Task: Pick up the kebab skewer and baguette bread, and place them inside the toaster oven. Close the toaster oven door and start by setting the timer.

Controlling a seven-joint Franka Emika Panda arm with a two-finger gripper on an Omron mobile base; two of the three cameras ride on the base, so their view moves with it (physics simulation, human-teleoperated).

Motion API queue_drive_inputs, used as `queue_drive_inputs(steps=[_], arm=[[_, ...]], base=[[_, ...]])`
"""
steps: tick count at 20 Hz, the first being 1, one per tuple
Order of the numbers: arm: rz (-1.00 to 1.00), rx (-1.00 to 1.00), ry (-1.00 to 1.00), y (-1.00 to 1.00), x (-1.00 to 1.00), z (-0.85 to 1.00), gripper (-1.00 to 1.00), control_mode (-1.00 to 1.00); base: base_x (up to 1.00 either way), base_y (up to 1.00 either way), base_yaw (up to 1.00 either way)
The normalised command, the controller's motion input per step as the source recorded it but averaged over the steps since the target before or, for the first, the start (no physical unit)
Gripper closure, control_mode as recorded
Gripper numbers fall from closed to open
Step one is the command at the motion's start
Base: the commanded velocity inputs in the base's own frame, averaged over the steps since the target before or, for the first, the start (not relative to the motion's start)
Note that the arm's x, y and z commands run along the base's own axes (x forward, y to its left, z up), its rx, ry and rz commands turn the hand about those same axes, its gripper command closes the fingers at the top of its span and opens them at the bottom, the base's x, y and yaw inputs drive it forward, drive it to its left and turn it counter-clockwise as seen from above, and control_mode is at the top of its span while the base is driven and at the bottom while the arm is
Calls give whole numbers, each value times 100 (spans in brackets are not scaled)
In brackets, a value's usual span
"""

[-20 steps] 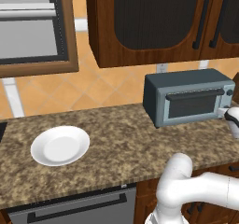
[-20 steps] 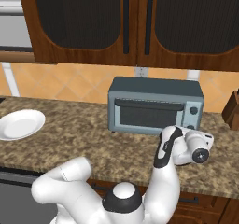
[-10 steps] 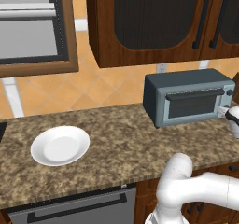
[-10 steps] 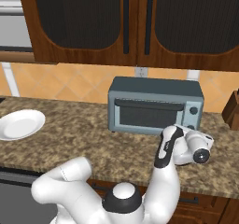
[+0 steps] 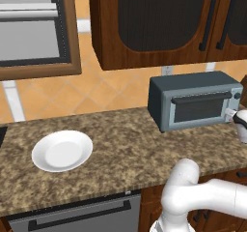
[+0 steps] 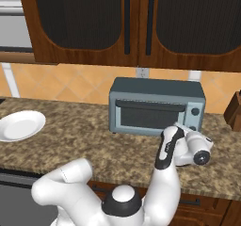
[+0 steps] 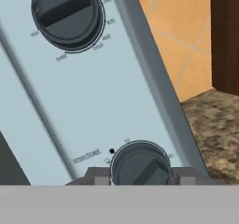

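Wrist reaches to the toaster oven (image 6: 156, 106) panel; my gripper (image 7: 141, 174) clamps its lower knob (image 7: 141, 166) at six o'clock; dial print partly readable.

I cannot read the oven's (image 6: 156, 106) inside through its dark glass door (image 6: 149, 117). Hand view: lower knob (image 7: 141, 167) cut off below; dial lettering blurred. Pincer (image 7: 141, 175) fingertips barely visible beside that knob.

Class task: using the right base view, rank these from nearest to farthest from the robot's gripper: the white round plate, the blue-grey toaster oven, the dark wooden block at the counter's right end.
1. Blue-grey toaster oven, directly at the gripper.
2. Dark wooden block, far right.
3. White round plate, far left.
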Motion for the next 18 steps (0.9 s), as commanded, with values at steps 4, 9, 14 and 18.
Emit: queue_drive_inputs(steps=[4,9,14,18], arm=[[0,16,-3,0,-17,0,100,-100],[0,17,-4,-2,-16,0,100,-100],[0,17,-6,-1,-22,0,100,-100],[0,17,-5,-1,-19,0,100,-100]], base=[[0,0,0],[0,0,0],[0,0,0],[0,0,0]])
